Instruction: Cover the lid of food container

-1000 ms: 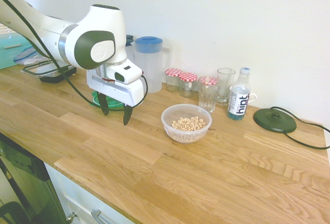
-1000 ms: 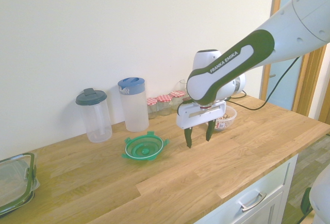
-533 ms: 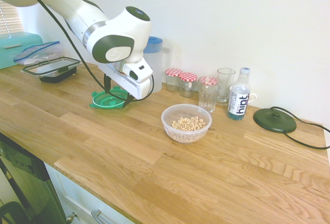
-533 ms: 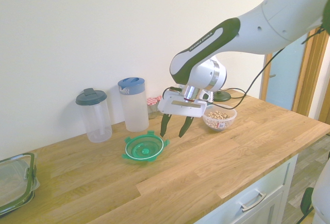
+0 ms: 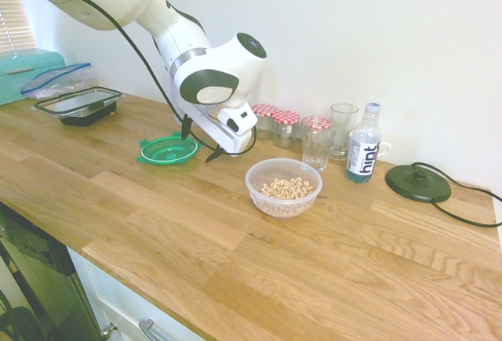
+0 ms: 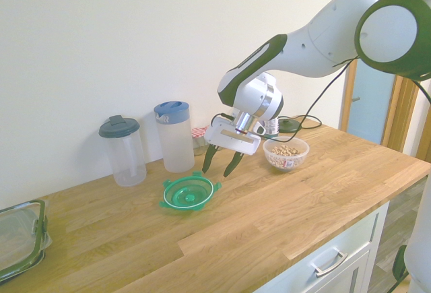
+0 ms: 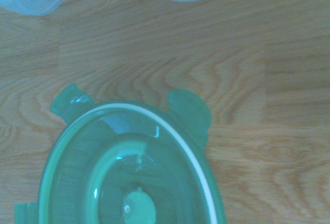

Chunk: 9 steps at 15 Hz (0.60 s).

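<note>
Fingers (image 6: pixel 221 164) spread, tilted, above table (image 6: pixel 283 212), near green lid (image 6: pixel 188 192). Lid flat on table, apart from clear bowl (image 6: pixel 285 154) holding ring-shaped cereal (image 5: pixel 286 189).

Glossy translucent green plastic lid (image 7: pixel 129 167), clear plastic bowl (image 5: pixel 283 189), smooth wood-grain counter (image 5: pixel 329 278)

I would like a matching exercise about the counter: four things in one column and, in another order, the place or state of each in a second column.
Column 1
1. green lid
2. bowl
3. gripper
4. bottle

Column 2
A. open, above the counter, holding nothing
B. has a label reading "hint"
C. lies on the wooden counter, off the bowl
D. contains ring-shaped cereal

Right pairs: 1-C, 2-D, 3-A, 4-B
</note>
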Tool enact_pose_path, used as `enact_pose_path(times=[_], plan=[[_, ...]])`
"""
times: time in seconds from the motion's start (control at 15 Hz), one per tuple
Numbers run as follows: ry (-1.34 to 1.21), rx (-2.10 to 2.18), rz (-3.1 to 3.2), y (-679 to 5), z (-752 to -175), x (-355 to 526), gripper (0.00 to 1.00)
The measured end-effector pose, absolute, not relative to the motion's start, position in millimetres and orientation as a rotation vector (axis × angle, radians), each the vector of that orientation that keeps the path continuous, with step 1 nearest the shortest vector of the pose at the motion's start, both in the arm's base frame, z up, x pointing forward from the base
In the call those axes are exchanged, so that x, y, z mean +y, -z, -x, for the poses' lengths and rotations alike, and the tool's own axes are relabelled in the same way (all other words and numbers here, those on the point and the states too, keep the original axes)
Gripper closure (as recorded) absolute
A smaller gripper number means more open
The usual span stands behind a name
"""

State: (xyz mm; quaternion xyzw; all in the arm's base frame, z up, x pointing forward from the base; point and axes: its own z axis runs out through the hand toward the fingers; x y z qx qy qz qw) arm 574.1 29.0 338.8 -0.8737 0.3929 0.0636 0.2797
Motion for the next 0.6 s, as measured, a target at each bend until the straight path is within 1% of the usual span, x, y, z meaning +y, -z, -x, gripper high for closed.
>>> enact_pose_path(times=[0.2, 0.53, 0.6], plan=[[-0.224, 1.037, 2.297, -321, -576, 47, 0.00], [-0.233, 1.009, 2.196, -311, -576, 47, 0.00], [-0.228, 0.999, 2.184, -310, -576, 47, 1.00]])
